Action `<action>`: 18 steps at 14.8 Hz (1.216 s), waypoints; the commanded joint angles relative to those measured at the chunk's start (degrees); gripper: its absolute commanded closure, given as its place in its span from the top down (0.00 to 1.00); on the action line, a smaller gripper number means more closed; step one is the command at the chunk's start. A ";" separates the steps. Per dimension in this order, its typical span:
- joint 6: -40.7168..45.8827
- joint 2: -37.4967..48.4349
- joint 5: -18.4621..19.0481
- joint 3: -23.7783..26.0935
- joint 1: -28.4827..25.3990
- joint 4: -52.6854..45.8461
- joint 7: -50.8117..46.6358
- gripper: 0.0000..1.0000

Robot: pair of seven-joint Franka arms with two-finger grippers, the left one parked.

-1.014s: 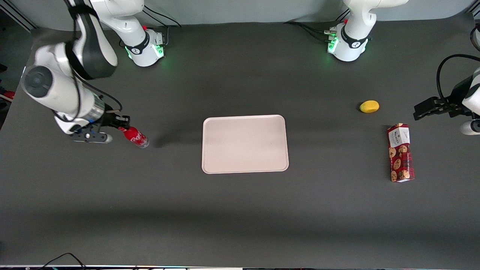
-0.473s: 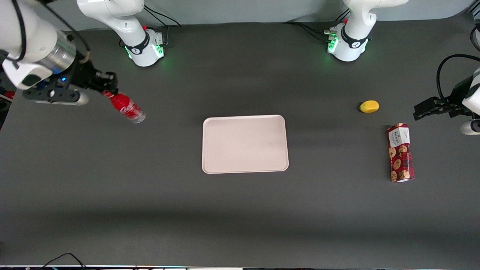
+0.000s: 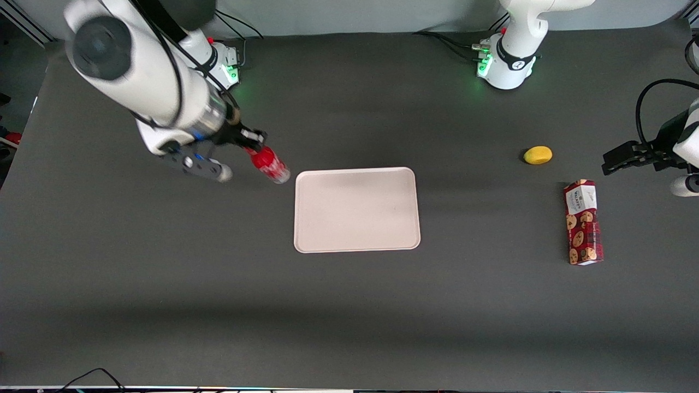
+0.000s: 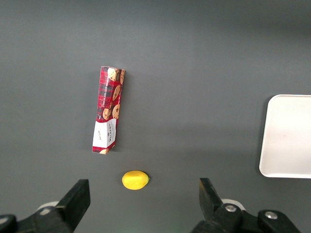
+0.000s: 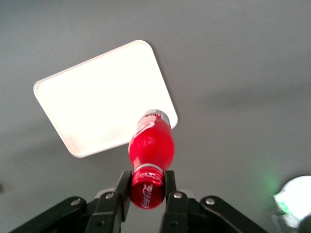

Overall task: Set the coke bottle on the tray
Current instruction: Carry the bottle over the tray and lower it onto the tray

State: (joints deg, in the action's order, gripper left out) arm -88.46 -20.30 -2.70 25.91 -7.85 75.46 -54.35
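Red and slim, the coke bottle (image 3: 269,163) hangs above the dark table (image 3: 164,284) in the front view, pinched at its cap by the gripper (image 3: 252,145). Its long axis is tilted: the cap points up toward the working arm's wrist, the clear base slants down toward the tray (image 3: 357,209). The base shows just beside the tray's corner on the working arm's side, the one farther from the camera; whether it overlaps the rim is hard to judge from this height. Toward the parked arm's end of the table lie a yellow lemon (image 3: 538,155) and, nearer the camera, a red cookie box (image 3: 583,222).

Seen from the left wrist, the cookie box (image 4: 108,110) lies flat with the lemon (image 4: 135,179) near its white end, and one edge of the tray (image 4: 287,136) shows.

From the right wrist, the gripper (image 5: 147,188) has both fingers (image 5: 124,190) closed on the bottle's cap, with the bottle (image 5: 151,144) running away from the camera, its base over the tray's (image 5: 97,97) rim near a rounded corner.
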 commanded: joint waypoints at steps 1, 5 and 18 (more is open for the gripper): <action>-7.74 -8.77 6.37 3.08 -1.38 -2.00 -6.98 0.00; -22.26 -11.43 12.01 3.44 -1.47 9.85 -10.59 0.00; -17.57 -0.65 15.27 3.53 0.28 10.60 -8.69 1.00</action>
State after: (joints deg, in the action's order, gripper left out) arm -110.54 -27.65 11.60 28.91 -8.79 86.05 -65.20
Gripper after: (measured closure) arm 0.004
